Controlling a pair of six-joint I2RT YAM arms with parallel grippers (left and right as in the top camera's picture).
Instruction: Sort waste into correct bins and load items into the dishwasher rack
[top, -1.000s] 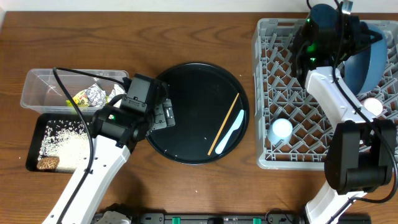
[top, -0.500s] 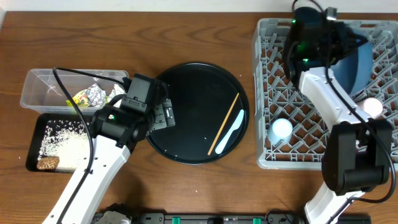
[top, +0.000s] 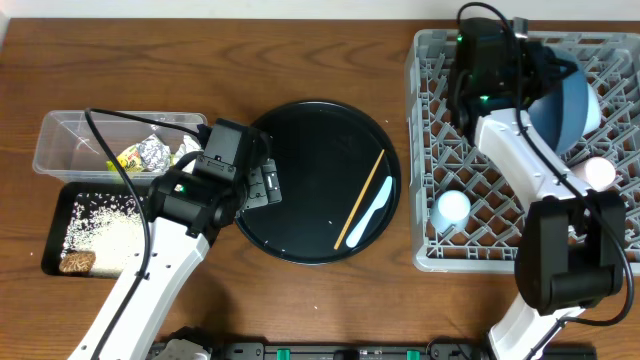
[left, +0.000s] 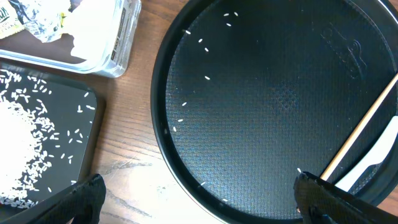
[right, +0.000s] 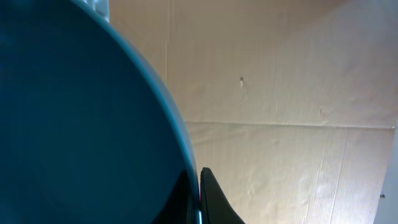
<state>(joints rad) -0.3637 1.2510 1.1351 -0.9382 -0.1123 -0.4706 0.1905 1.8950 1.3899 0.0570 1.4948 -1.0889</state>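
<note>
My right gripper (top: 527, 82) is shut on the rim of the dark blue plate (top: 562, 108), holding it on edge above the back of the grey dishwasher rack (top: 430, 150). In the right wrist view the plate (right: 81, 118) fills the left side, pinched at my right gripper (right: 198, 200). A light blue cup (top: 452, 208) and a pink cup (top: 600, 172) sit in the rack. My left gripper (top: 262, 186) hangs open and empty over the round black tray's left rim (left: 163, 155); the left gripper (left: 199, 205) shows one fingertip at each side. A chopstick (top: 360, 198) and a white knife (top: 376, 212) lie on that tray.
The clear tub (top: 60, 150) at the left holds a foil ball (top: 153, 152), a yellow-green wrapper (top: 130, 158) and white paper (top: 186, 148). In front of it the shallow black tray (top: 55, 215) holds rice (top: 110, 228) and a brown lump (top: 77, 262). A few rice grains (left: 200, 42) dot the round tray.
My right arm has carried the plate leftward over the rack. The left arm has not moved.
</note>
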